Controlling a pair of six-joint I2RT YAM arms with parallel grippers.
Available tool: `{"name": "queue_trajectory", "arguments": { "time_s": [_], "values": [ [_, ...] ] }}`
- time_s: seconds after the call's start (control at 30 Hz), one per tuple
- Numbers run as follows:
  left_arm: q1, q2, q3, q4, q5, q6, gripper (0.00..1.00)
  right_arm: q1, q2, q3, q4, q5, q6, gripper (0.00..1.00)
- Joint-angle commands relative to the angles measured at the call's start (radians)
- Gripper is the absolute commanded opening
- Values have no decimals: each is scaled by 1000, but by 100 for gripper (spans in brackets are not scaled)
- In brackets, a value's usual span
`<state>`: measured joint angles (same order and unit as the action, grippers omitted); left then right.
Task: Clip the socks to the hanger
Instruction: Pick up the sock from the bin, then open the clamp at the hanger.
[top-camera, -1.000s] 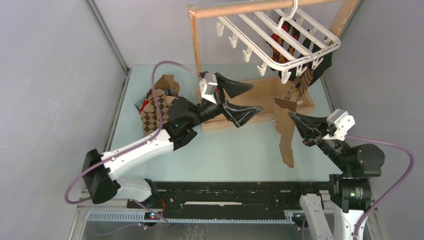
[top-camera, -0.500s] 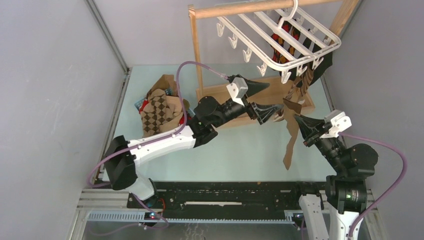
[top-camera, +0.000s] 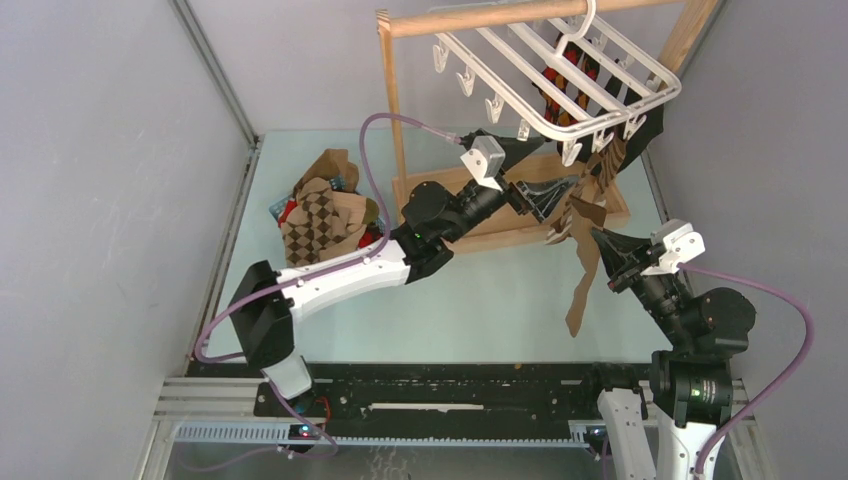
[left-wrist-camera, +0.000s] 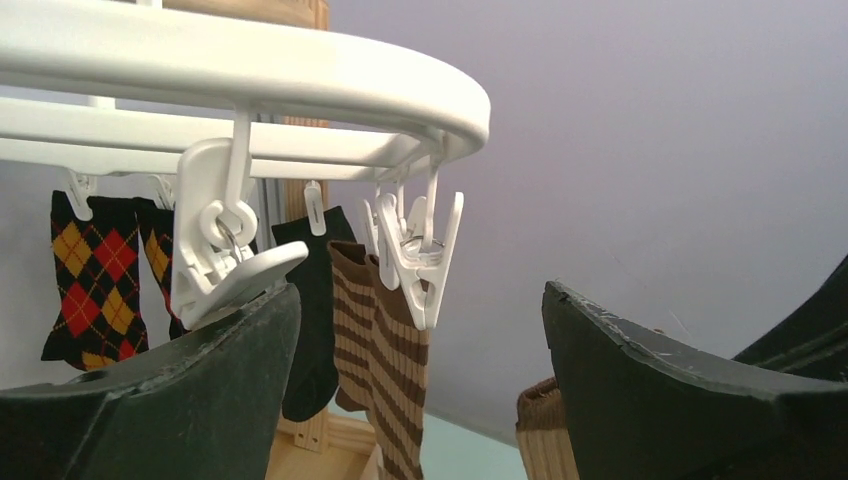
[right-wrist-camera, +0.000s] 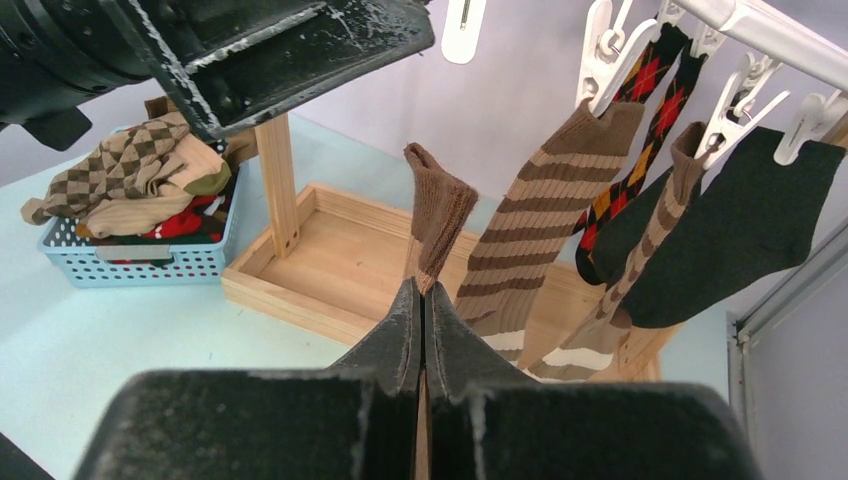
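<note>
The white hanger (top-camera: 560, 75) hangs from a wooden rail. Striped (right-wrist-camera: 545, 215), black (right-wrist-camera: 740, 225) and red argyle (right-wrist-camera: 640, 150) socks hang clipped to it. My left gripper (top-camera: 555, 175) is open just under the hanger's near corner. In the left wrist view (left-wrist-camera: 420, 295) one white clip (left-wrist-camera: 420, 260) hangs above the gap, and another clip (left-wrist-camera: 225, 270) rests against the left finger. My right gripper (top-camera: 597, 237) is shut on a plain tan sock (top-camera: 580, 285). Its brown cuff (right-wrist-camera: 440, 215) stands up above the fingertips (right-wrist-camera: 420, 285), and the rest dangles below.
A small blue basket (right-wrist-camera: 130, 260) with several more socks (top-camera: 320, 210) stands at the back left. The wooden stand's tray base (top-camera: 500, 225) and post (top-camera: 392, 100) lie under the hanger. Grey walls close in on both sides.
My left arm has swung right and further back, bringing its open gripper from the stand's post to the hanger's near-corner clips. The right gripper with the tan sock has shifted only slightly.
</note>
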<state>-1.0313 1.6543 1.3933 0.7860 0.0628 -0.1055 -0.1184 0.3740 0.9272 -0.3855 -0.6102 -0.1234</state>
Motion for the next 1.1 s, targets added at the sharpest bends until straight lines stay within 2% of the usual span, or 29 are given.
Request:
{"name": "queue_trajectory", "arguments": {
  "time_s": [0.0,0.17,0.3,0.47,0.63,1.07],
  "values": [
    [0,31,96,59,-26,-28,93,-9,-3,-9,35,-1,27,0],
    [0,61,144,61,-17,-58,89,-12,-2,-10,40,-3,30,0],
    [0,78,178,41,-26,-81,77,-15,-2,-13,47,-6,36,0],
    [0,91,203,24,-26,-100,75,-19,3,-14,51,-9,42,0],
    [0,100,237,-9,-14,-113,68,-22,6,-16,57,-14,43,0],
    [-6,116,245,-4,-8,-129,69,-33,13,-25,77,-28,60,0]
  ]
}}
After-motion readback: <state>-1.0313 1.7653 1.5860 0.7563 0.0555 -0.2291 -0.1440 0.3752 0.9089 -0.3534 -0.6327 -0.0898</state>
